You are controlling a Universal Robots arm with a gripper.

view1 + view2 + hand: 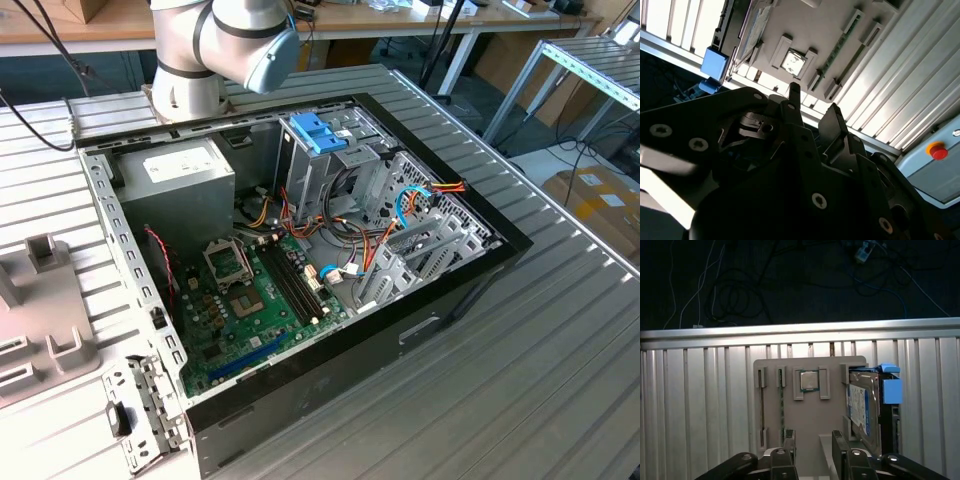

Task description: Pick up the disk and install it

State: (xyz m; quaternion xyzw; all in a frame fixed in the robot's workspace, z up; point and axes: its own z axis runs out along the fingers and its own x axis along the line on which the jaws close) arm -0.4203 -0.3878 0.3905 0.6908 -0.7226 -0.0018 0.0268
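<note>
Hovering over the counter (pixel 700 405) with jaws spread, pinching nothing.
Off to one side of them: disk (pixel 872 416) on edge in grey holder (pixel 810 420), white-and-blue label (pixel 858 409) showing.

Ribbed metal table (pixel 560 350), wooden workbench (pixel 380 18) behind, cardboard boxes (pixel 600 200) nearby.

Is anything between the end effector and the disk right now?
Nothing visible does. In the first wrist view the end effector hangs open over the grey fixture tray, and the disk stands on edge in its slot, flanked only by the slot's posts.
</note>
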